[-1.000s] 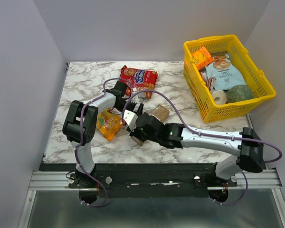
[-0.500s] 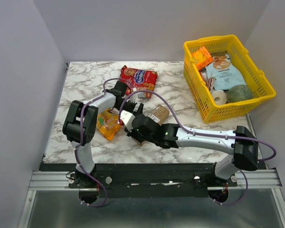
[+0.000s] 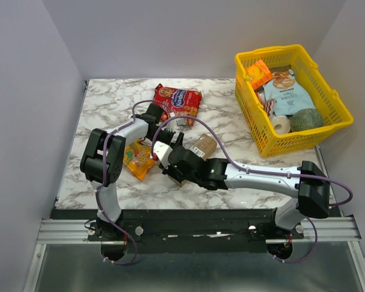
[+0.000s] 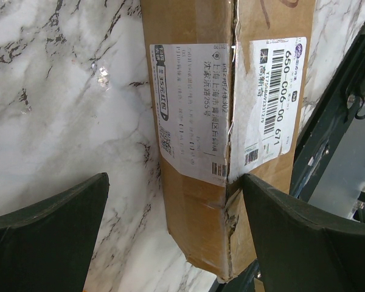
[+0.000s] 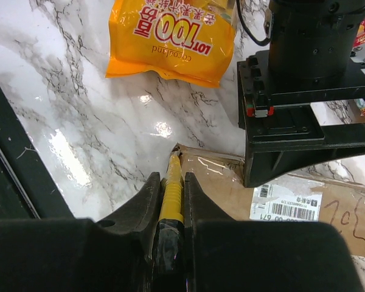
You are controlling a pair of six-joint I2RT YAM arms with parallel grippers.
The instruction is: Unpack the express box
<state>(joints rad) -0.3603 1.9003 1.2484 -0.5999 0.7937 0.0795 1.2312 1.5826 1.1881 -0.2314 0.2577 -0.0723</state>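
The express box (image 4: 194, 121) lies in the middle of the table (image 3: 103, 103), under both arms and just right of an orange snack bag (image 5: 170, 36). Over the last second the right arm has slid left along it and has now almost stopped. The right pincer (image 5: 170, 198) is clamped on a yellow cutter (image 5: 172, 165), whose tip sits at the box's near-left corner. The left pincer (image 4: 173, 182) hangs over the box with its fingers wide apart, though I cannot tell if it presses down. The label looks split along the seam, but more cutting probably comes next.
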